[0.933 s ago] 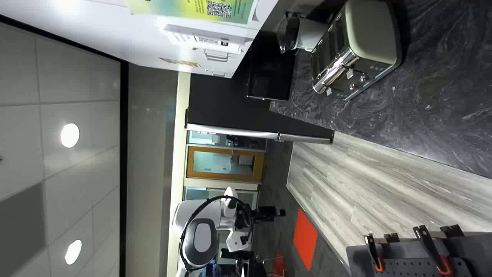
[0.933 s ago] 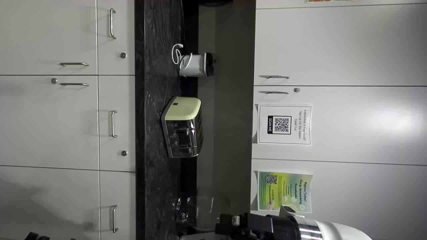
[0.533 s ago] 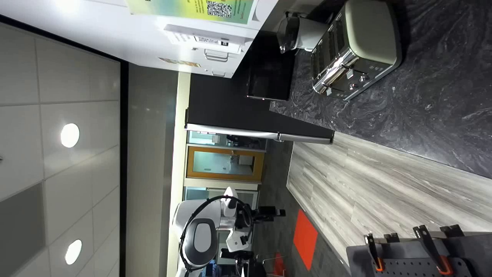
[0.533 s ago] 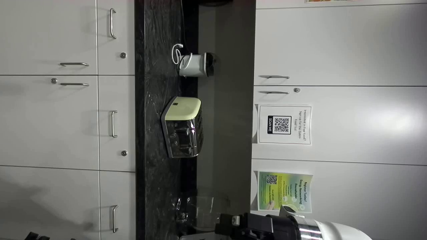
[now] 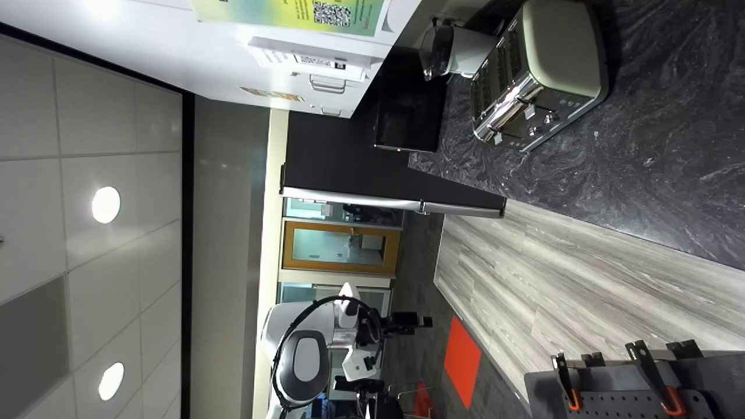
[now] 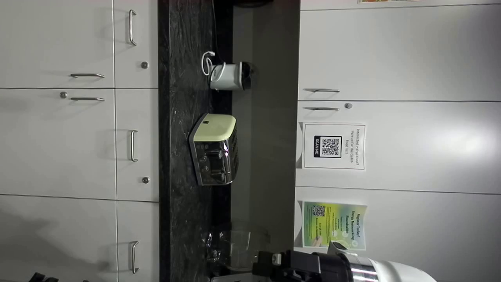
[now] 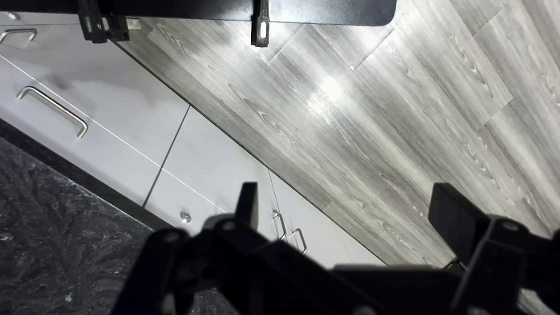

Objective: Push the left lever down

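Note:
A pale green toaster [image 5: 559,52] with a chrome and black front stands on the dark countertop; it also shows in an exterior view [image 6: 215,127]. Both exterior pictures lie sideways. The toaster's left lever [image 5: 497,138] is a small grey tab, with the right lever [image 5: 529,110] beside it; dark slot shows below each. The levers are hard to make out in the exterior view from the front. My gripper [image 5: 424,322] hangs in the air well apart from the toaster; it also shows in an exterior view [image 6: 260,264]. In the wrist view my gripper [image 7: 350,214] is open and empty. The toaster is outside the wrist view.
A white appliance [image 6: 227,77] with a white cord stands near the toaster. A clear container [image 6: 238,243] is on the counter. A dark board [image 5: 640,398] holds several black-handled tools. The wrist view shows the countertop [image 7: 52,227], white cabinets [image 7: 210,162] and wood floor [image 7: 328,131].

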Tool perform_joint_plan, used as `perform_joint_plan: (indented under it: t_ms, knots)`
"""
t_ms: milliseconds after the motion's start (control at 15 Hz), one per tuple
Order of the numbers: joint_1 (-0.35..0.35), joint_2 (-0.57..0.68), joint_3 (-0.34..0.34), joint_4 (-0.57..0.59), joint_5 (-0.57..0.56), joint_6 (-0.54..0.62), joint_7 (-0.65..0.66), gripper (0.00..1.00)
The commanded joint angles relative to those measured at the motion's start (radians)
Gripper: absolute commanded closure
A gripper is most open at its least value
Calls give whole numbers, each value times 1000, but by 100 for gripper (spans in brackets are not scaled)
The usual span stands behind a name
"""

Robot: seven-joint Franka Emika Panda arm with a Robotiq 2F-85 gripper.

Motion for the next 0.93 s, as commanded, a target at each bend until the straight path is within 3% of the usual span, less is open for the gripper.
perform_joint_plan:
  t_ms: [0, 533, 867]
  knots:
    - [-29, 19, 22, 6, -2, 40, 15, 0]
    - [-161, 303, 36, 114, -79, 486, 91, 0]
    - [-249, 554, 49, 257, -234, 594, 154, 0]
